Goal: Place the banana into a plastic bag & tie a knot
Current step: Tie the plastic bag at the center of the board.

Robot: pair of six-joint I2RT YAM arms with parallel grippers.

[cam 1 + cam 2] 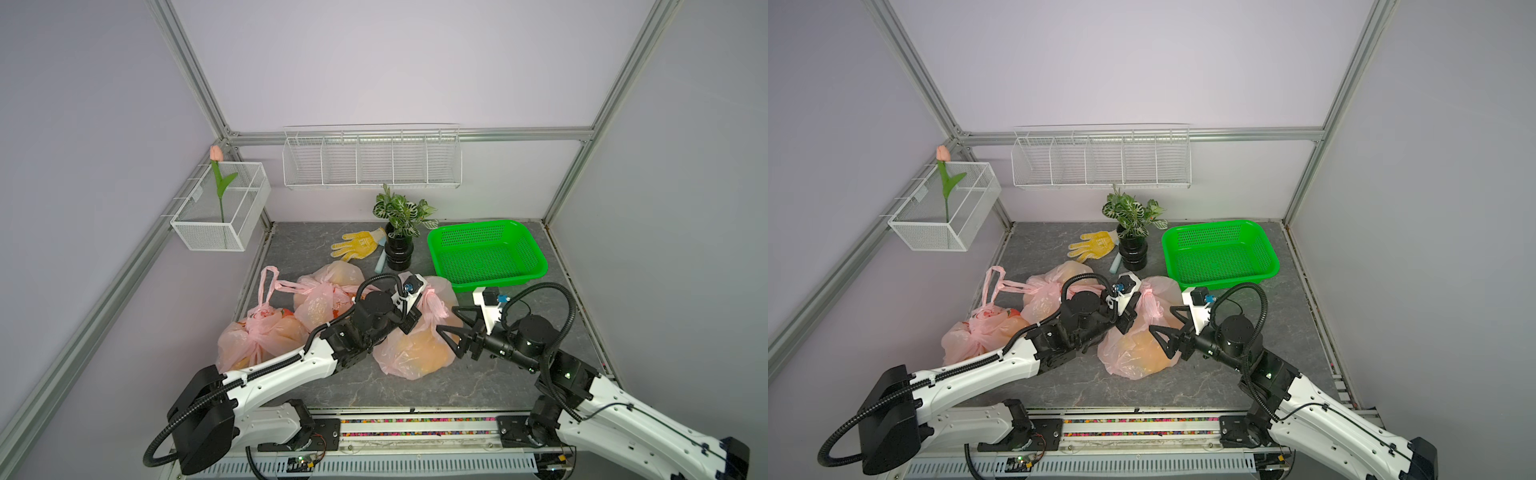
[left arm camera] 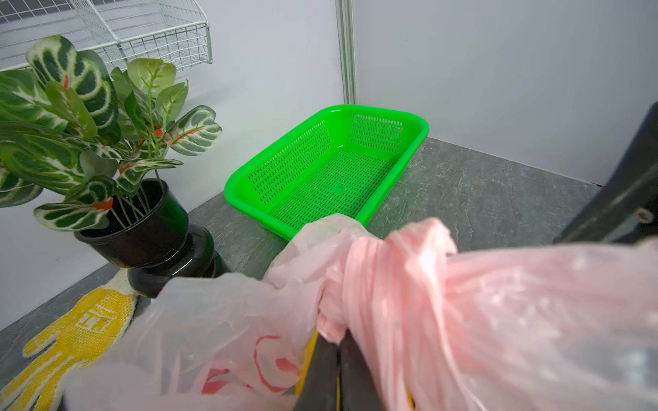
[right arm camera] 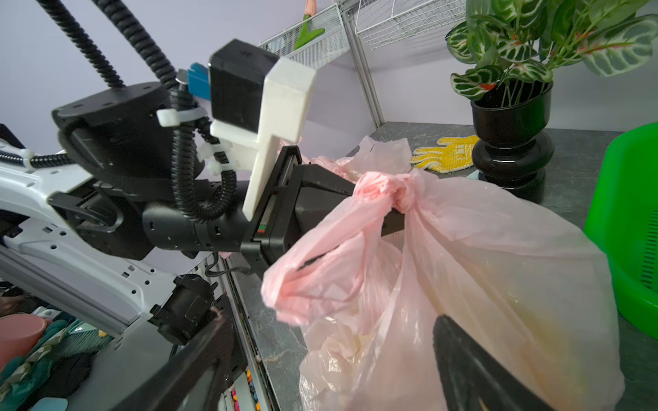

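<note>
In both top views the left gripper (image 1: 409, 322) is pinched tight on the twisted neck of the plastic bag (image 1: 409, 365). The right gripper (image 1: 445, 318) gapes wide and holds nothing, its fingers at the bag's flank.

In the left wrist view, the knot (image 2: 391, 277) sits just past the closed fingers (image 2: 320, 373).

In the right wrist view, the bag's length runs from the left jaws down between the right ones. The banana (image 3: 527, 295) is a yellowish blur inside.

Bags (image 1: 262, 332) crowd left, basket (image 1: 498, 284) flanks right
</note>
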